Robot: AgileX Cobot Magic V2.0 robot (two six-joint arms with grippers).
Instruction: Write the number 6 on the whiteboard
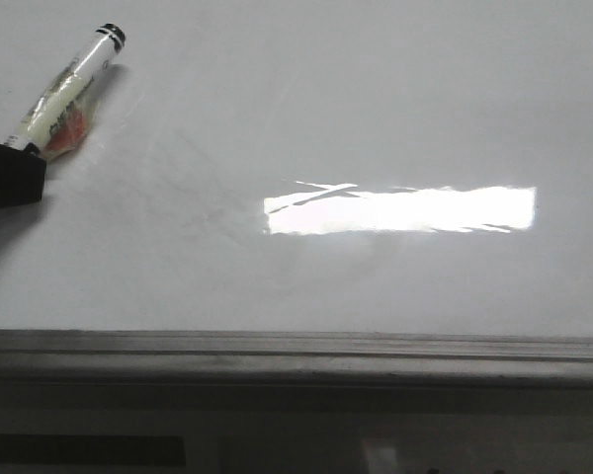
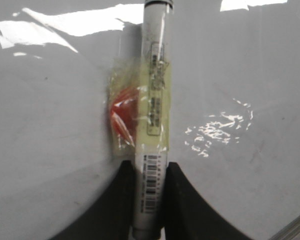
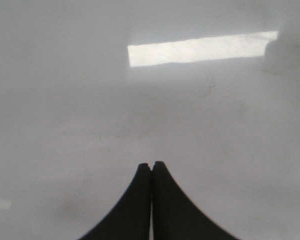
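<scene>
At far left of the front view, my left gripper shows only as a dark block at the frame edge, with a marker sticking out of it up and away over the whiteboard. From the left wrist view, the left gripper has both fingers clamped on the marker at its barcode end. The barrel is white w/ a dark band at the far end. Yellowish tape and a crumpled red-orange scrap are stuck to its side, approx. mid-barrel. I can't tell whether the far end is a bare tip or a cap, or whether it touches the board.

My right gripper isn't in the front view. Its wrist view shows the two black fingers pressed together, holding nothing, over a bare part of the whiteboard.

Progress: no black line anywhere on the board in any view, so the 6 isn't started. Marker pickup looks done; the whole stroke is left, i.e. stem, top flick, bottom loop.

Other things: a bright rectangular light glare sits mid-board, w/ faint smudges near it. That's reflection, not ink. A grey metal frame edge runs along the near side of the board.

In the way: nothing solid lies on the writing area. My guess is the glare could make a thin line hard to see there, and the taped scrap may drag if the marker tilts low.
</scene>
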